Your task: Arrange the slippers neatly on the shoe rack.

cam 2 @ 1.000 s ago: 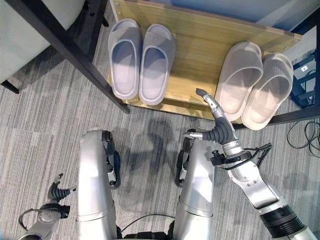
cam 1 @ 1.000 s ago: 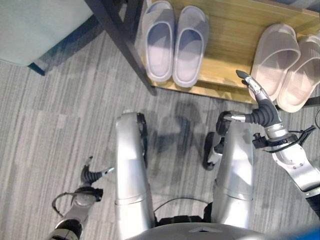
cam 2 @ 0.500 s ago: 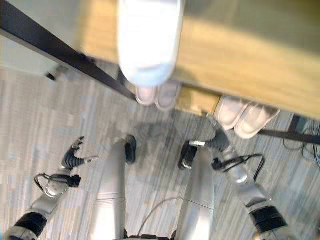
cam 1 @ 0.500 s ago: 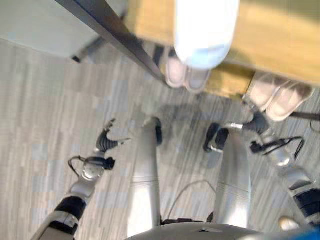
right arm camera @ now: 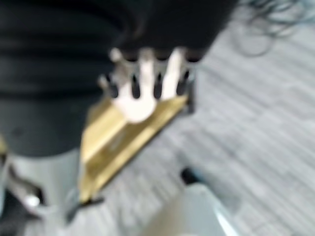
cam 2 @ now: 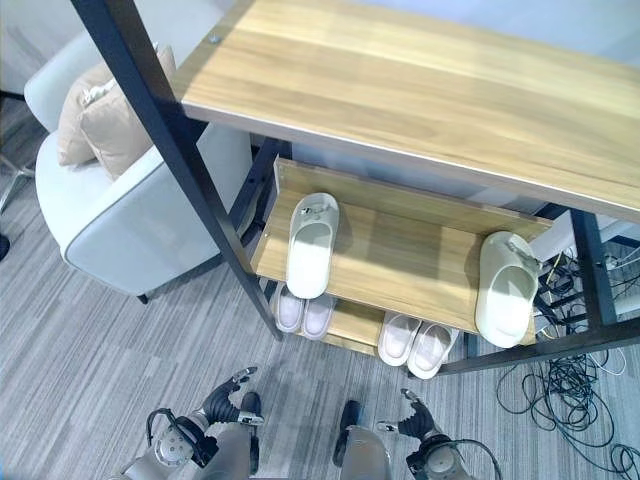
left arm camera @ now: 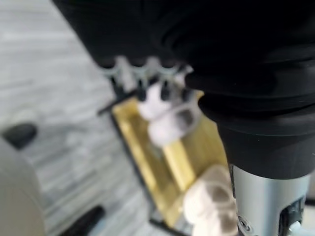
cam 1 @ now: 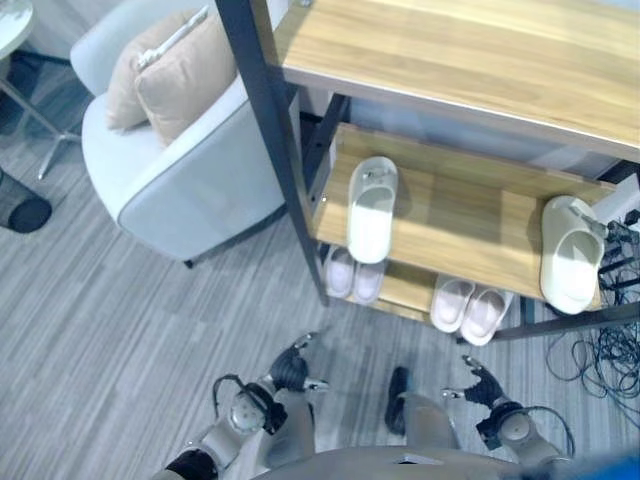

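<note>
step: between picks, judged | left hand [cam 1: 290,368]; right hand [cam 1: 483,385]; fingers loosely spread, empty | two slippers [cam 1: 372,207] apart on rack [cam 1: 450,215] shelf, well beyond fingers | next: reach up, pair them

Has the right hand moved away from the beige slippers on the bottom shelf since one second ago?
Yes. The right hand is now back from the beige slippers, over the carpet; earlier it reached them.
</note>
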`<state>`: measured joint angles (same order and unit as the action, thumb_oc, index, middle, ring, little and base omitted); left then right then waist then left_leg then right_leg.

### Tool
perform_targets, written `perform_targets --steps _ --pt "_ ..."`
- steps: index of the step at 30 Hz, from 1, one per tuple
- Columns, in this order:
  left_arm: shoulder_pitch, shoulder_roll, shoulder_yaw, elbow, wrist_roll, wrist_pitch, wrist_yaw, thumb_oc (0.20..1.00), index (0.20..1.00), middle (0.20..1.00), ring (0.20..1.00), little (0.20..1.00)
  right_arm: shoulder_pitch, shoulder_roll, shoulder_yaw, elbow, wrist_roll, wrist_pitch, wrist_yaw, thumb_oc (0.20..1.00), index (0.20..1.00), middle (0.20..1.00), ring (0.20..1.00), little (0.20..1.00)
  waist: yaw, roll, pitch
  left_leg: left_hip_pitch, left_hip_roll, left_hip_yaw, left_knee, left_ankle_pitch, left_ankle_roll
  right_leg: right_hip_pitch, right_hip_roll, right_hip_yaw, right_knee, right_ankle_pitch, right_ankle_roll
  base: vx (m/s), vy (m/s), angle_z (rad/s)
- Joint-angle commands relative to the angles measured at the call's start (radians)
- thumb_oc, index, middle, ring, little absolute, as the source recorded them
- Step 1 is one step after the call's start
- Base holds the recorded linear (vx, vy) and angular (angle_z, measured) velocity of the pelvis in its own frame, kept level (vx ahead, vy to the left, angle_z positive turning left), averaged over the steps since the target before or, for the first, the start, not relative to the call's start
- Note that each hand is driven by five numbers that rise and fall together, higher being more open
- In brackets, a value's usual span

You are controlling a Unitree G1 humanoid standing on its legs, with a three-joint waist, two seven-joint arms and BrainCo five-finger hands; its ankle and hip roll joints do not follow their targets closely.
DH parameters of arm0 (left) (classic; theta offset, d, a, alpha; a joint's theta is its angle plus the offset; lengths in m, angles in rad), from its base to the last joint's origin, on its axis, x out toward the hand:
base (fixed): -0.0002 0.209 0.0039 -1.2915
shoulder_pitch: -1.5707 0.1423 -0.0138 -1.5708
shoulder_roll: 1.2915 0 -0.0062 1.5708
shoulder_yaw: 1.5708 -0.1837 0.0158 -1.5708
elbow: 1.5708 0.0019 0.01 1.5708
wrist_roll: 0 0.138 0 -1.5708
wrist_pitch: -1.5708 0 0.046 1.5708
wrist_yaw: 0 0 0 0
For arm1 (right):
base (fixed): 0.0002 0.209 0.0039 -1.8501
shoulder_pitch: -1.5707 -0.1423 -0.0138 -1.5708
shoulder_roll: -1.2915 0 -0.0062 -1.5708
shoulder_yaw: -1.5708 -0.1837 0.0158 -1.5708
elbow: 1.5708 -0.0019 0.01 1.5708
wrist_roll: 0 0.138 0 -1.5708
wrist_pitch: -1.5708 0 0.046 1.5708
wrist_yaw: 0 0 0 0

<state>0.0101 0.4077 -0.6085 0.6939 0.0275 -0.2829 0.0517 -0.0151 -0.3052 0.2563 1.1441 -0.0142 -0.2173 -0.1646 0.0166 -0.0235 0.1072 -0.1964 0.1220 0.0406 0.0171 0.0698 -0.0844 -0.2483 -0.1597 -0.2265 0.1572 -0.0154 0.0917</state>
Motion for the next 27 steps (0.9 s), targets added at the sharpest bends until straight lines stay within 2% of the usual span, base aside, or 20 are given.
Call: perform_targets --steps 1,4,6,8,10,12,15,17,20,25,27 --pt "-0.072 0.053 -0.041 -0.145 0.246 -0.051 0.026 1.0 1.0 1.0 1.0 1.0 0.002 -0.054 -0.019 -0.015 0.088 0.018 -0.025 1.0 1.0 1.0 1.0 1.0 0.006 0.056 0.022 0.067 -0.009 -0.026 -0.098 0.025 -0.033 0.099 -0.002 -0.018 -0.063 -0.015 0.049 0.18 -0.089 -0.2" --pt "-0.03 0.099 -0.024 -0.314 0.209 -0.069 -0.044 1.0 1.0 1.0 1.0 1.0 0.032 -0.043 -0.056 0.058 0.073 0.043 -0.004 1.0 1.0 1.0 1.0 1.0 -0.006 0.081 -0.038 0.151 -0.023 -0.01 -0.104 0.0 -0.029 0.202 0.011 0.003 -0.137 -0.007 0.059 0.18 -0.115 -0.1" --pt "-0.028 0.102 -0.023 -0.319 0.208 -0.067 -0.047 1.0 1.0 1.0 1.0 1.0 0.033 -0.043 -0.057 0.058 0.073 0.042 -0.004 1.0 1.0 1.0 1.0 1.0 -0.004 0.081 -0.034 0.157 -0.023 -0.008 -0.104 -0.002 -0.029 0.208 0.012 0.005 -0.141 -0.005 0.059 0.06 -0.063 -0.16" --pt "-0.057 0.133 -0.031 -0.449 0.193 -0.073 -0.095 1.0 1.0 1.0 1.0 1.0 0.038 -0.039 -0.078 0.099 0.063 0.061 0.001 1.0 1.0 1.0 1.0 1.0 -0.016 0.1 -0.053 0.181 -0.023 -0.005 -0.104 0.002 -0.039 0.253 0.02 0.006 -0.159 -0.011 0.056 0.04 -0.114 -0.11" --pt "-0.063 0.138 -0.024 -0.485 0.171 -0.072 -0.107 1.0 1.0 1.0 1.0 1.0 0.039 -0.039 -0.081 0.107 0.058 0.065 0.0 1.0 1.0 1.0 1.0 1.0 -0.02 0.105 -0.052 0.178 -0.023 -0.007 -0.104 0.017 -0.041 0.253 0.022 0.003 -0.163 -0.003 0.054 -0.05 -0.049 -0.01" --pt "-0.076 0.159 -0.022 -0.595 0.097 -0.073 -0.149 1.0 1.0 1.0 1.0 1.0 0.048 -0.039 -0.088 0.121 0.056 0.071 0.003 1.0 1.0 1.0 1.0 1.0 -0.023 0.109 -0.063 0.181 -0.019 -0.005 -0.104 0.015 -0.047 0.277 0.03 -0.001 -0.197 0.0 0.051 -0.01 -0.072 0.02" --pt "-0.089 0.168 -0.016 -0.67 0.03 -0.071 -0.177 1.0 1.0 1.0 1.0 1.0 0.06 -0.038 -0.089 0.133 0.049 0.078 0.009 1.0 1.0 1.0 1.0 1.0 -0.025 0.109 -0.072 0.187 -0.015 0.001 -0.104 0.014 -0.054 0.303 0.04 -0.005 -0.238 0.011 0.051 0.03 -0.063 0.01" --pt "-0.104 0.138 -0.008 -0.705 -0.041 -0.053 -0.199 1.0 1.0 1.0 1.0 1.0 0.066 -0.039 -0.087 0.137 0.048 0.083 0.01 1.0 1.0 1.0 1.0 1.0 -0.027 0.107 -0.078 0.188 -0.009 0.007 -0.104 0.011 -0.055 0.308 0.043 -0.002 -0.245 0.002 0.052 0.04 -0.083 -0.02" --pt "-0.15 0.059 -0.002 -0.651 -0.076 -0.015 -0.16 1.0 1.0 1.0 1.0 1.0 0.063 -0.031 -0.081 0.12 0.068 0.084 0.013 1.0 1.0 1.0 1.0 1.0 -0.038 0.101 -0.076 0.197 -0.004 0.019 -0.104 -0.003 -0.057 0.31 0.049 0.01 -0.245 -0.008 0.053 0.05 -0.063 -0.04" --pt "-0.295 -0.042 -0.086 -0.536 -0.01 -0.006 -0.112 1.0 1.0 1.0 1.0 1.0 0.044 -0.037 -0.061 0.08 0.092 0.077 0.014 1.0 1.0 1.0 1.0 1.0 -0.061 0.104 -0.054 0.178 -0.005 0.022 -0.104 -0.005 -0.055 0.286 0.049 0.024 -0.245 -0.001 0.053 -0.02 -0.024 -0.13" --pt "-0.371 -0.114 -0.134 -0.423 0.035 0.005 -0.072 1.0 1.0 1.0 1.0 1.0 0.034 -0.04 -0.047 0.07 0.104 0.072 0.006 1.0 1.0 1.0 1.0 1.0 -0.076 0.109 -0.048 0.167 -0.006 0.023 -0.104 -0.006 -0.055 0.27 0.05 0.029 -0.245 0.001 0.052 0.0 -0.026 -0.11"
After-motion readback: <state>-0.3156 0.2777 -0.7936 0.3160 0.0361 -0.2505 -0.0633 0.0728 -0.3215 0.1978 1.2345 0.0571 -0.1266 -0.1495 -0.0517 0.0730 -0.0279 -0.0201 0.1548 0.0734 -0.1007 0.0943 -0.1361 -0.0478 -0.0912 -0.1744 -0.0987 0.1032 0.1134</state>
